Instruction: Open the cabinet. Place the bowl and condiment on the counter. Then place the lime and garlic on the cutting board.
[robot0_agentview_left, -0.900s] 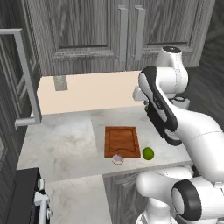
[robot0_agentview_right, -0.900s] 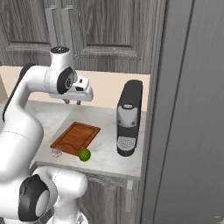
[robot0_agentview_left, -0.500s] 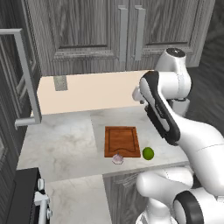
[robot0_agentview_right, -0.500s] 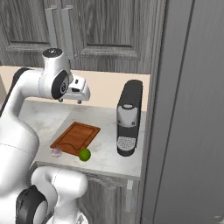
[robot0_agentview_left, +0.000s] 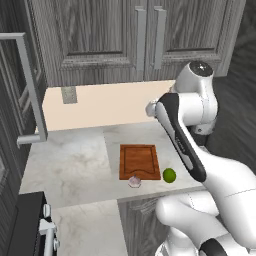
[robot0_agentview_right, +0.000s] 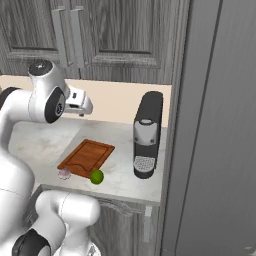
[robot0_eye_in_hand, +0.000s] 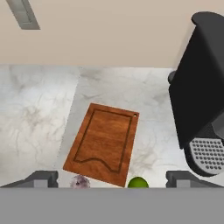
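Left base view
Counter (robot0_agentview_left: 75, 160): light marbled stone, running under the raised claw; beige wall behind it with a small grey plate (robot0_agentview_left: 69, 94)
Cabinet (robot0_agentview_left: 145, 37): dark grey woodgrain, both doors shut, bar handles side by side, above and behind the claw
Cutting board (robot0_agentview_left: 139, 161): flat on the counter, below the claw; bare on top
Garlic (robot0_agentview_left: 134, 180): on the counter at the board's near edge, touching or just off it; cannot tell which
Lime (robot0_agentview_left: 169, 175): on the counter just beside the board's near right corner

Right base view
Gripper (robot0_agentview_right: 86, 107): held high over the counter, well above the board; jaw state hard to read here
Coffee machine (robot0_agentview_right: 147, 134): black, upright on the counter, to the claw's right, close to a tall grey panel (robot0_agentview_right: 215, 125)

Hand view
Fingertips (robot0_eye_in_hand: 41, 178): at the two lower corners, spread wide; nothing between them, nothing held
Board, garlic, lime: board straight ahead of the claw; garlic and lime at its nearest edge, between the tips but far below
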